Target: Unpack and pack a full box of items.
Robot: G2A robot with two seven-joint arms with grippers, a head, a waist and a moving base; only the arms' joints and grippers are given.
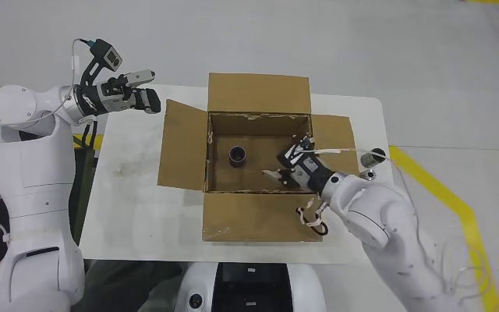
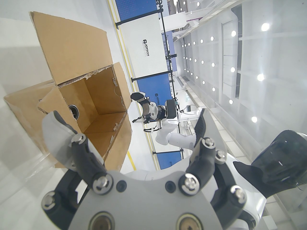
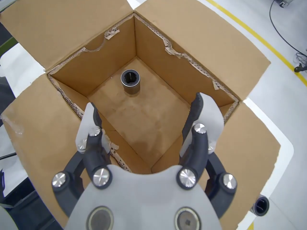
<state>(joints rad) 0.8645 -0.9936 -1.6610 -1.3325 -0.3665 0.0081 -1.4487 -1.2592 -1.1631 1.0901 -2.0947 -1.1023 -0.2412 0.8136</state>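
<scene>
Robot at an open box, both end effectors empty.
The right end effector (image 1: 287, 161) is hanging spread wide over the box (image 1: 260, 93) mid-worktop (image 1: 125, 195). A metal sleeve (image 1: 238, 157) is standing upright inside, toward the box's left wall. A second sleeve (image 1: 375, 156) is sitting near the worktop's right edge. The left end effector (image 1: 150, 88) is hovering, wide apart, at the far left corner.

cardboard box (image 1: 261, 125): top open, flaps (image 1: 181, 144) folded outward | floor (image 3: 144, 118): bare except upright metal bushing (image 3: 130, 83) near a side wall
</scene>
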